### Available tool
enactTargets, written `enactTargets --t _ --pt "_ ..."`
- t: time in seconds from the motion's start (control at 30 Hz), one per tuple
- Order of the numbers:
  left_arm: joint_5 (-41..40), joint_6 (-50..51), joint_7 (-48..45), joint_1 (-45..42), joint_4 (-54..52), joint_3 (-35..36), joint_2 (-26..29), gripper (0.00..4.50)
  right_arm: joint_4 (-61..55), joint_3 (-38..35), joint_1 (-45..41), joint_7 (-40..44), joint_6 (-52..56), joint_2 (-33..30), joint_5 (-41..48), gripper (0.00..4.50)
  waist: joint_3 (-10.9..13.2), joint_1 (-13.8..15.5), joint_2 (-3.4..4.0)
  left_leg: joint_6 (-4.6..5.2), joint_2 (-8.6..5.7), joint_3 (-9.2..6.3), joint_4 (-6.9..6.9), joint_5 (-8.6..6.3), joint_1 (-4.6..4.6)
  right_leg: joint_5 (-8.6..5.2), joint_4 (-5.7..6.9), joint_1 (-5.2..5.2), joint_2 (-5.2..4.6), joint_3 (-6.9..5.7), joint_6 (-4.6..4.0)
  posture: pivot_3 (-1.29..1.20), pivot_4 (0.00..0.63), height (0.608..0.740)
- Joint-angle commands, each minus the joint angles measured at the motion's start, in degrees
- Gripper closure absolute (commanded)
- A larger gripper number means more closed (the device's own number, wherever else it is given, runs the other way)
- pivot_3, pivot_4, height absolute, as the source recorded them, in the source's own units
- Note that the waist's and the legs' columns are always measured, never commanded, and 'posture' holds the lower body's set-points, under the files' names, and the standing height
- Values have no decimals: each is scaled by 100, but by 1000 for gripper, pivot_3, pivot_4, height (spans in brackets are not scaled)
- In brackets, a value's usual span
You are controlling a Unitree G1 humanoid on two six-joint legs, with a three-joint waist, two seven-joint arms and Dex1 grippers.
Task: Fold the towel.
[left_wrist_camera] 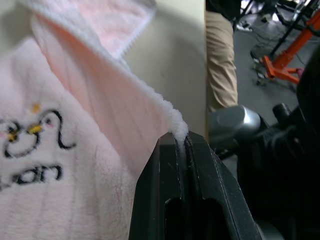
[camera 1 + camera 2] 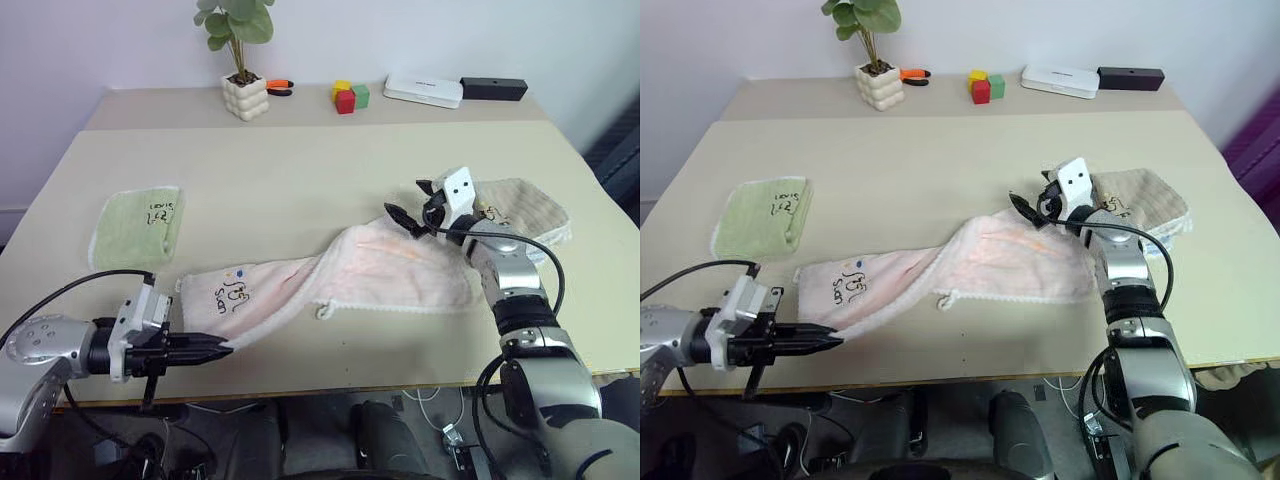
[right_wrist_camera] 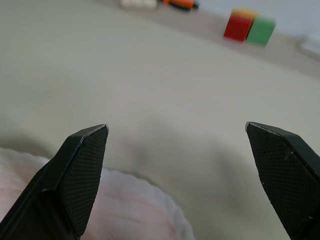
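Looking down, you see the fluffy pink terry towel (image 2: 350, 275) twisted, its corner pinched in your left gripper (image 2: 222, 349), your right gripper (image 2: 410, 215) spread wide above it.

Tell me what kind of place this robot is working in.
Probably a lab or test room: a plain beige table against a white wall, an orange metal stand and loose cables on the grey floor, and red, yellow and green toy blocks as props.
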Motion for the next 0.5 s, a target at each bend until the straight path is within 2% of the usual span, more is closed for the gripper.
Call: enactTargets --t 0.03,0.37,0.5 --pt "84 -156 43 116 -161 112 -41 4398 381 80 -462 116 125 -128 -176 0 0 0 0 0 0 0 0 0 0 0 0 -1 0 0 0 0 150 735" --pt "218 -203 310 25 -311 -74 -146 4398 1588 411 -1231 1339 950 -362 -452 0 0 0 1 0 0 2 0 0 0 1 0 -2 0 1 1 0 150 735" --pt "241 -202 392 -59 -330 -136 -193 4398 1945 541 -1409 1501 988 -405 -689 0 1 -6 1 0 0 2 -1 0 0 7 0 -2 0 1 12 0 150 735"
